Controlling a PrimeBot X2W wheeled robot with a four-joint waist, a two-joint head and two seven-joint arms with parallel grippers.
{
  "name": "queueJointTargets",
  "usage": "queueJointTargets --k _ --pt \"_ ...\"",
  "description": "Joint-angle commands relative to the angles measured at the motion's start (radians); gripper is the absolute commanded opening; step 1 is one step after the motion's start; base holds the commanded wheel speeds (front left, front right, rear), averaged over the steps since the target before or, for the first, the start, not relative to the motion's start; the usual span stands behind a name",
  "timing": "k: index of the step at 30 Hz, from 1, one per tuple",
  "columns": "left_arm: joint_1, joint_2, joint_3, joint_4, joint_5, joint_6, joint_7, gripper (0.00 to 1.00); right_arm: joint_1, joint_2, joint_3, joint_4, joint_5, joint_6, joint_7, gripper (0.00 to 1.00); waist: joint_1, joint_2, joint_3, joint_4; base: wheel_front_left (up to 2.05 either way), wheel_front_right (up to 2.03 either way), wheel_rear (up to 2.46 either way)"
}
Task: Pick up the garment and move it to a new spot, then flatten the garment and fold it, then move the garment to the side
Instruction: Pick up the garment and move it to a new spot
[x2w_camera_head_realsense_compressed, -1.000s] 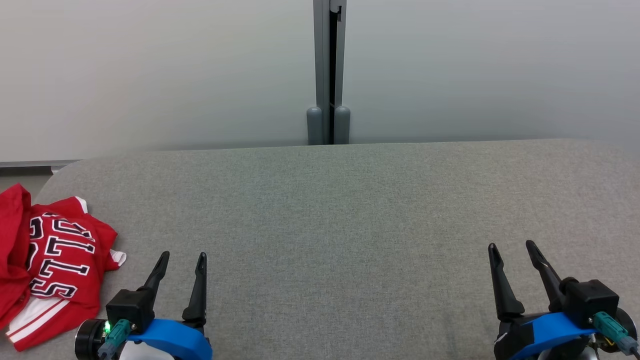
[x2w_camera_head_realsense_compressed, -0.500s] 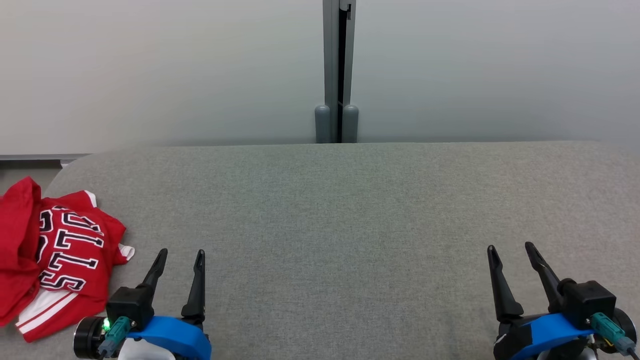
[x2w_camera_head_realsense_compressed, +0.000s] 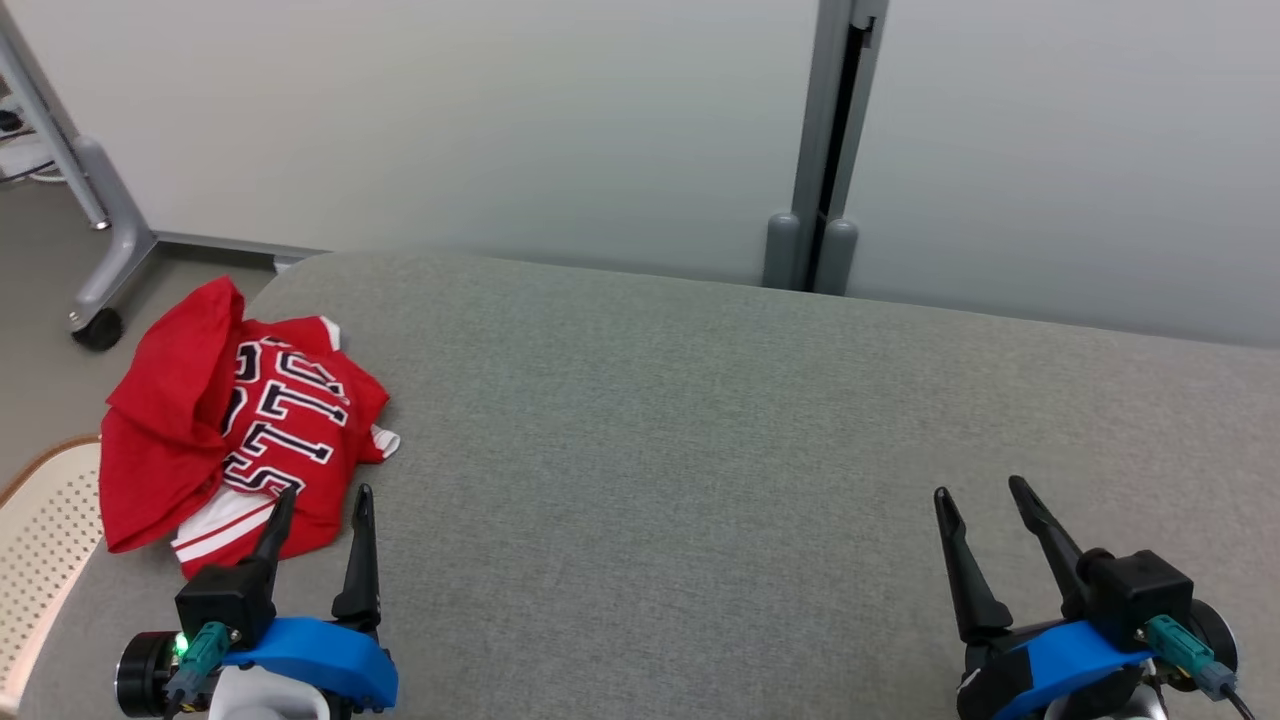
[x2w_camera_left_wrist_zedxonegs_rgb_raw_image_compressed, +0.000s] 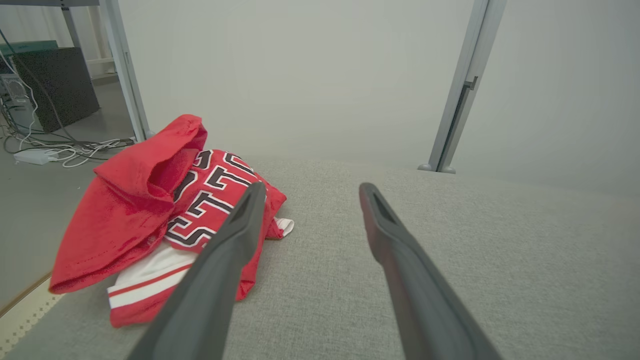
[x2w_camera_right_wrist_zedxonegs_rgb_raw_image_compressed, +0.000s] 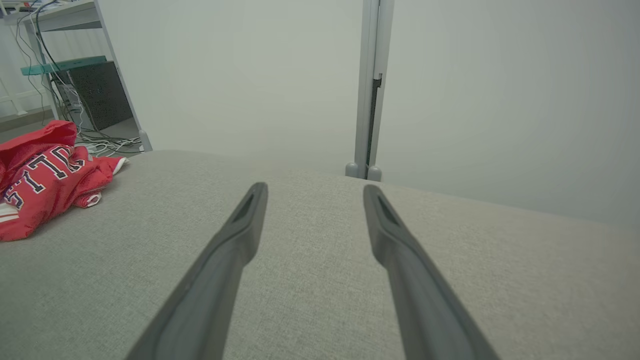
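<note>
The garment (x2w_camera_head_realsense_compressed: 230, 430) is a crumpled red jersey with black-and-white lettering and white trim, lying at the left end of the grey padded surface (x2w_camera_head_realsense_compressed: 700, 450). It also appears in the left wrist view (x2w_camera_left_wrist_zedxonegs_rgb_raw_image_compressed: 165, 215) and at the far left of the right wrist view (x2w_camera_right_wrist_zedxonegs_rgb_raw_image_compressed: 45, 180). My left gripper (x2w_camera_head_realsense_compressed: 322, 492) is open, its fingertips just at the garment's near right edge, nothing between them. My right gripper (x2w_camera_head_realsense_compressed: 978, 488) is open and empty over the bare surface far to the right. In the left wrist view the left finger (x2w_camera_left_wrist_zedxonegs_rgb_raw_image_compressed: 235, 235) overlaps the jersey.
A pale partition wall with a grey post (x2w_camera_head_realsense_compressed: 820, 150) stands behind the surface. At the far left are a metal frame leg with a caster (x2w_camera_head_realsense_compressed: 100, 300), floor cables (x2w_camera_left_wrist_zedxonegs_rgb_raw_image_compressed: 60, 150) and a perforated cream chair edge (x2w_camera_head_realsense_compressed: 40, 540). The surface's left end is rounded.
The head view has turned left, so the garment and post sit further right in the picture and more of the floor shows. Both grippers stay open.
</note>
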Motion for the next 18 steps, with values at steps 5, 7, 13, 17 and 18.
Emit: queueJointTargets --k 5,7,13,17,18 --pt "-0.010 0.011 0.021 0.005 -0.008 0.015 -0.003 1.00 -0.013 0.001 0.027 -0.016 0.004 0.000 0.014 1.00 0.0001 0.0000 0.025 0.094 0.00 0.00 0.00" --pt "-0.010 0.015 0.027 0.005 -0.007 0.016 -0.003 1.00 -0.015 0.001 0.035 -0.020 0.006 0.000 0.015 1.00 0.0001 0.0000 0.027 0.121 0.00 0.00 0.00" --pt "-0.008 0.012 0.040 -0.006 -0.008 0.027 -0.003 1.00 -0.014 0.000 0.045 -0.032 0.009 0.000 0.022 1.00 0.0001 0.0000 0.037 0.185 0.00 0.00 0.00" --pt "-0.015 0.013 0.048 -0.014 -0.014 0.021 -0.003 1.00 -0.020 0.000 0.042 -0.041 0.002 0.000 0.024 1.00 0.0001 0.0000 0.051 0.211 0.00 0.00 0.00" --pt "-0.018 0.013 0.049 -0.015 -0.014 0.021 -0.003 1.00 -0.023 0.000 0.041 -0.044 0.000 0.000 0.027 1.00 0.0001 0.0000 0.056 0.216 0.00 0.00 0.00"
